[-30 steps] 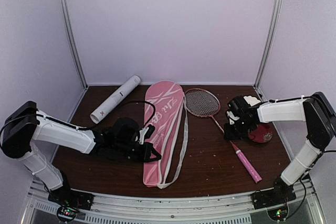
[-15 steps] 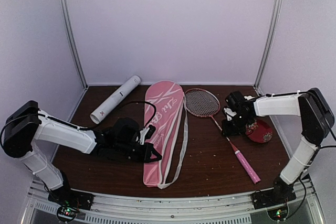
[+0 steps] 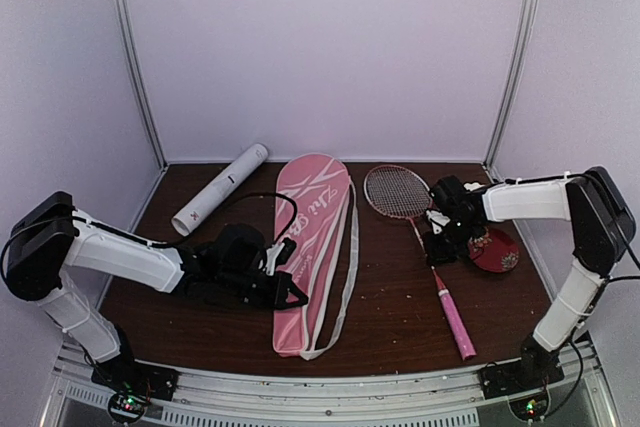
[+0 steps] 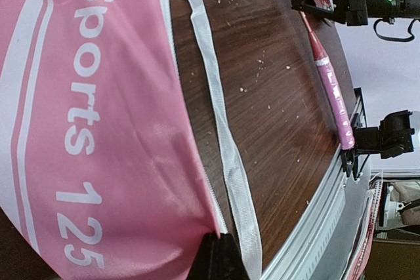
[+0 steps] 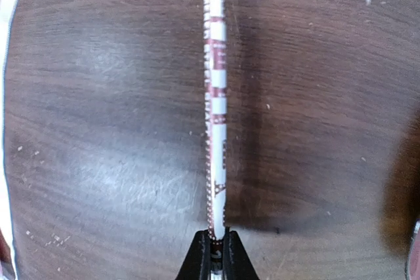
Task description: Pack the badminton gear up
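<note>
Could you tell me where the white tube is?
In the top view, the white tube lies at the back left of the table, left of the pink racquet cover.

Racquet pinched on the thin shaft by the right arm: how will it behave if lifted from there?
Probably light: the racquet is a slim shaft with an open strung head. The right gripper is shut on that narrow, round shaft, head on one side and handle on the other, so it may twist or seesaw in the grip.

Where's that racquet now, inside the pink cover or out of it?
Out. The whole racquet shows in the open, apart from the pink cover, its thin shaft pinched between the right fingers.
</note>
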